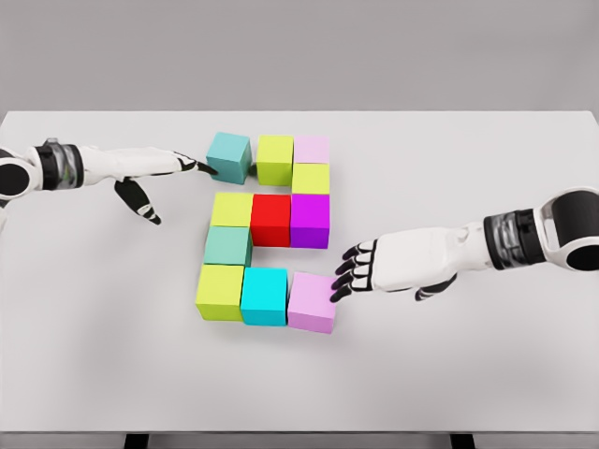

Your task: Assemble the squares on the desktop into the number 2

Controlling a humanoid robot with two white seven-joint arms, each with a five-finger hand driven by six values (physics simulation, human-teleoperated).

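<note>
Coloured cubes lie on the white table [468, 374]. The top row holds a teal cube [230, 155], a lime cube [275, 159] and a pale pink cube [312, 149]. A yellow cube [311, 178] sits under the pink one. The middle row holds a yellow cube [231, 210], a red cube [270, 220] and a purple cube [310, 220]. Below come a green-teal cube [227, 246], then a lime cube [220, 292], a cyan cube [265, 296] and a lilac cube [313, 301]. My left hand [178, 168] touches the teal cube's left side with extended fingers. My right hand [351, 271] is open, its fingertips at the lilac cube's right edge.
The table's front edge runs along the bottom of the view. Bare tabletop lies to the right and in front of the cubes.
</note>
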